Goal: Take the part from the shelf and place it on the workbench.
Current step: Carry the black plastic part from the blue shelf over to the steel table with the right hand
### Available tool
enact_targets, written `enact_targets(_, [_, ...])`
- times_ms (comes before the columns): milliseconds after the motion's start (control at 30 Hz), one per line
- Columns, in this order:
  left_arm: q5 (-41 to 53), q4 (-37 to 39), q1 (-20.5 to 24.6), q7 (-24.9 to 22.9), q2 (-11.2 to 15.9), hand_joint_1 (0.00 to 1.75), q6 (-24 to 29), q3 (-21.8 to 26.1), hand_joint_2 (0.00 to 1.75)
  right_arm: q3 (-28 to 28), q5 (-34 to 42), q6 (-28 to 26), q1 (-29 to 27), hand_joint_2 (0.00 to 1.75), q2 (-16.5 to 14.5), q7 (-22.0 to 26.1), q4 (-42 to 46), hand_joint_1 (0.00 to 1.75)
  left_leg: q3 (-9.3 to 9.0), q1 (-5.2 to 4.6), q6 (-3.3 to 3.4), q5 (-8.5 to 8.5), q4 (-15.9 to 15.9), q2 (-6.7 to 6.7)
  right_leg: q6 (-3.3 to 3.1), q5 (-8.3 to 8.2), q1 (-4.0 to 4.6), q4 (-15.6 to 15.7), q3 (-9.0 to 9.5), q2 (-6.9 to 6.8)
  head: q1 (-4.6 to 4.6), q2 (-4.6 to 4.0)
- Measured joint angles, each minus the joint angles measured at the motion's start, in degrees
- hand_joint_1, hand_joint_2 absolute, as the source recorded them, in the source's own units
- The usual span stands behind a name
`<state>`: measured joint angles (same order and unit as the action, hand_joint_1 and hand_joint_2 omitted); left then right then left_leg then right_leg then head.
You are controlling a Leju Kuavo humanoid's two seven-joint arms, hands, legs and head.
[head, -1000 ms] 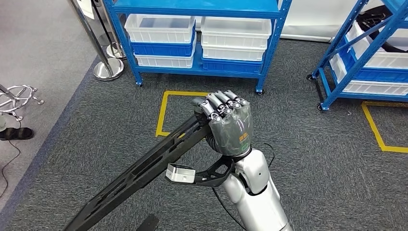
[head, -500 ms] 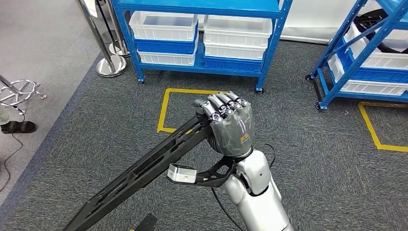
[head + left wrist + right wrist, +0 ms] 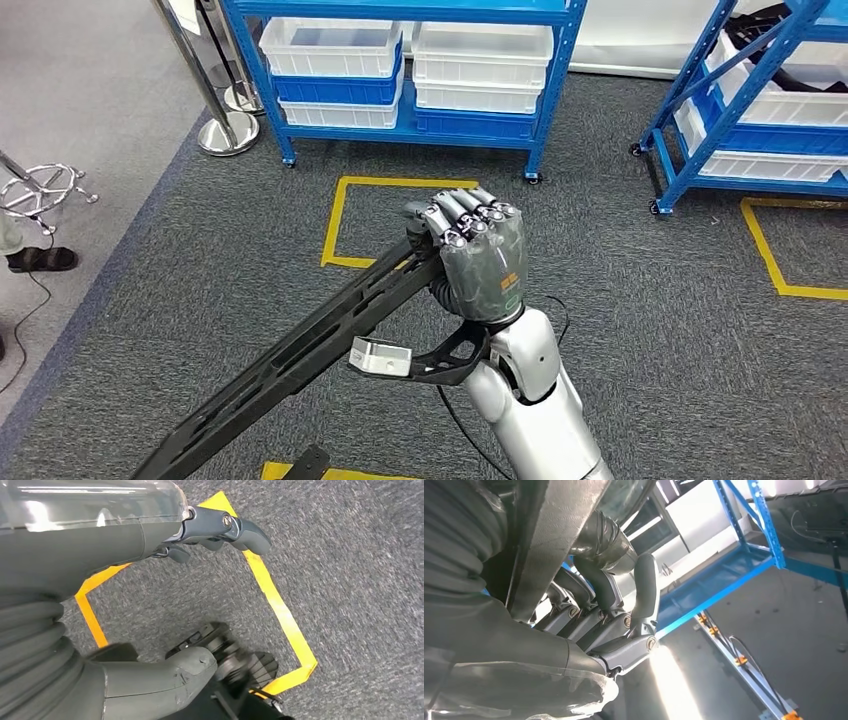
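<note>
The head view looks forward and down from high up at grey carpet (image 3: 640, 330) and blue shelves (image 3: 400, 60) beyond. Both wrist views sit close behind their hands; the left faces the carpet's yellow tape (image 3: 280, 610), shared with the head view, the right faces up toward blue shelving (image 3: 734, 580)

Black slotted part (image 3: 300, 350); grey right hand (image 3: 478, 262) on a silver arm; blue shelf (image 3: 420, 60) with white and blue bins (image 3: 335, 50); speckled dark grey carpet (image 3: 650, 330) with yellow tape outlines (image 3: 345, 215).
</note>
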<state>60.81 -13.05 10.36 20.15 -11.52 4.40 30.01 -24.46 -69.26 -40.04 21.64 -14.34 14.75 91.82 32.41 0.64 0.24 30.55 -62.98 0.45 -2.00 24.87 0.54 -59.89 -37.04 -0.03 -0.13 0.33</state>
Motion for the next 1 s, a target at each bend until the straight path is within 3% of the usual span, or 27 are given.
enact_targets(67, [0.01, 0.00, 0.09, 0.08, 0.07, 0.00, 0.13, 0.00, 1.75, -0.43, 0.75, 0.00, 0.23, 1.75, 0.16, -0.20, -0.03, 1.75, -2.24, -0.49, 0.67, -0.74, 4.33, 0.05, 0.48, -0.41, 0.01, -0.09, -0.21, -0.07, 0.00, 0.00])
enact_targets(167, [0.04, 0.00, -0.06, 0.11, 0.12, 0.00, 0.43, 0.00, 1.75, -1.10, 1.87, 0.00, 0.38, 1.75, 0.48, -0.29, -0.08, 1.75, -2.27, -0.53, 1.29, -1.71, 5.22, 0.12, 1.53, -0.92, -0.16, 0.08, -0.28, -0.14, 0.00, 0.00])
enact_targets(200, [0.10, 0.00, -0.06, 0.12, 0.13, 0.00, 0.51, 0.00, 1.75, -1.28, 2.19, 0.00, 0.42, 1.75, 0.60, -0.30, -0.08, 1.75, -2.29, -0.38, 1.58, -2.27, 5.62, 0.18, 1.91, -0.34, -0.19, -0.49, -0.56, -0.09, 0.01, 0.00])
enact_targets(267, [0.27, 0.00, 0.00, 0.14, 0.14, 0.00, 0.60, 0.00, 1.75, -1.57, 2.64, 0.00, 0.49, 1.75, 0.89, -0.31, -0.08, 1.75, -2.09, -0.12, 2.03, -3.18, 6.13, 0.30, 2.62, 2.96, -0.44, -4.98, -2.47, 0.01, 0.02, 0.00])
enact_targets(333, [0.39, 0.00, -0.10, 0.15, 0.14, 0.00, 0.62, 0.00, 1.75, -1.87, 2.92, 0.00, 0.46, 1.75, 1.31, -0.29, -0.09, 1.75, -1.41, -0.10, 2.16, -3.51, 5.99, 0.32, 3.29, 6.77, -0.86, -12.08, -5.34, 0.03, 0.02, 0.00])
enact_targets(367, [0.42, 0.00, -0.19, 0.14, 0.15, 0.00, 0.62, 0.00, 1.75, -2.04, 3.02, 0.00, 0.43, 1.75, 1.58, -0.28, -0.10, 1.75, -1.11, -0.07, 2.11, -3.60, 5.83, 0.33, 3.56, 7.50, -1.11, -14.33, -6.10, 0.02, 0.02, 0.00])
enact_targets(400, [0.45, 0.00, -0.27, 0.14, 0.15, 0.00, 0.62, -0.01, 1.75, -2.24, 3.17, 0.00, 0.42, 1.75, 1.87, -0.27, -0.10, 1.75, -0.85, 0.00, 2.03, -3.64, 5.62, 0.32, 3.80, 7.12, -1.36, -14.49, -5.80, 0.00, 0.02, 0.00])
enact_targets(433, [0.49, 0.00, -0.31, 0.15, 0.16, 0.00, 0.62, -0.01, 1.75, -2.46, 3.35, 0.00, 0.42, 1.75, 2.10, -0.26, -0.11, 1.75, -0.64, 0.11, 1.90, -3.60, 5.33, 0.30, 4.00, 5.80, -1.61, -12.43, -4.38, -0.03, 0.02, 0.00])
enact_targets(500, [0.54, 0.00, -0.30, 0.24, 0.18, 0.00, 0.62, -0.02, 1.75, -2.90, 3.74, 0.00, 0.48, 1.75, 2.45, -0.26, -0.11, 1.75, -0.28, 0.28, 1.32, -3.29, 4.62, 0.25, 4.21, 3.03, -1.88, -5.11, -0.10, -0.08, 0.03, 0.00])
enact_targets(567, [0.56, 0.00, -0.28, 0.34, 0.22, 0.00, 0.62, -0.02, 1.75, -3.34, 4.10, 0.02, 0.54, 1.75, 2.77, -0.27, -0.09, 1.75, 0.13, 0.21, 0.52, -3.05, 4.01, 0.20, 3.63, 2.22, -1.71, -0.94, 1.99, -0.01, 0.00, 0.00])
enact_targets(700, [0.66, 0.00, -0.28, 0.50, 0.25, 0.00, 0.60, -0.02, 1.75, -4.18, 4.45, 0.19, 0.64, 1.75, 3.60, -0.28, -0.08, 1.75, 0.64, 0.49, -0.80, -2.53, 3.41, 0.18, 1.75, 1.93, -1.40, -0.21, 1.93, 0.16, -0.01, 0.00])
enact_targets(767, [0.79, 0.00, -0.29, 0.55, 0.27, 0.00, 0.60, -0.02, 1.75, -4.61, 4.57, 0.29, 0.75, 1.75, 3.80, -0.39, -0.07, 1.75, 2.51, 0.63, -1.18, 0.18, -0.69, 0.10, 1.01, 1.64, -1.51, 0.24, 2.03, 0.07, -0.01, 0.00])
enact_targets(833, [0.87, 0.00, -0.43, 0.57, 0.35, 0.00, 0.60, -0.02, 1.75, -5.09, 4.94, 0.55, 0.81, 1.75, 4.13, -0.69, -0.08, 1.75, 5.95, 0.63, -1.39, 3.56, -8.12, 0.07, 0.72, 1.57, -1.40, 0.27, 1.91, 0.04, -0.02, 0.00])
enact_targets(867, [0.87, 0.01, -0.54, 0.57, 0.39, 0.00, 0.60, -0.02, 1.75, -5.30, 5.12, 0.66, 0.80, 1.75, 4.34, -0.83, -0.08, 1.75, 7.21, 0.63, -1.45, 4.28, -10.85, 0.06, 0.70, 1.57, -1.35, 0.24, 1.87, 0.05, -0.02, 0.00])
enact_targets(900, [0.87, 0.01, -0.64, 0.57, 0.43, 0.00, 0.60, -0.02, 1.75, -5.47, 5.25, 0.73, 0.79, 1.75, 4.56, -0.92, -0.09, 1.75, 7.58, 0.63, -1.45, 3.88, -11.63, 0.06, 0.69, 1.57, -1.32, 0.18, 1.86, 0.08, -0.02, 0.00])
enact_targets(933, [0.87, 0.02, -0.70, 0.57, 0.48, 0.00, 0.60, -0.02, 1.75, -5.60, 5.31, 0.74, 0.80, 1.75, 4.75, -0.95, -0.08, 1.75, 6.83, 0.64, -1.40, 2.42, -10.05, 0.06, 0.69, 1.57, -1.32, 0.10, 1.86, 0.12, -0.02, 0.00])
enact_targets(1000, [0.87, 0.02, -0.68, 0.60, 0.63, 0.00, 0.60, -0.02, 1.75, -5.80, 5.66, 0.87, 0.82, 1.75, 5.04, -1.02, -0.07, 1.75, 3.26, 0.63, -1.14, -1.33, -2.72, -0.23, 0.88, 1.62, -1.30, -0.11, 1.82, 0.29, -0.01, 0.00])
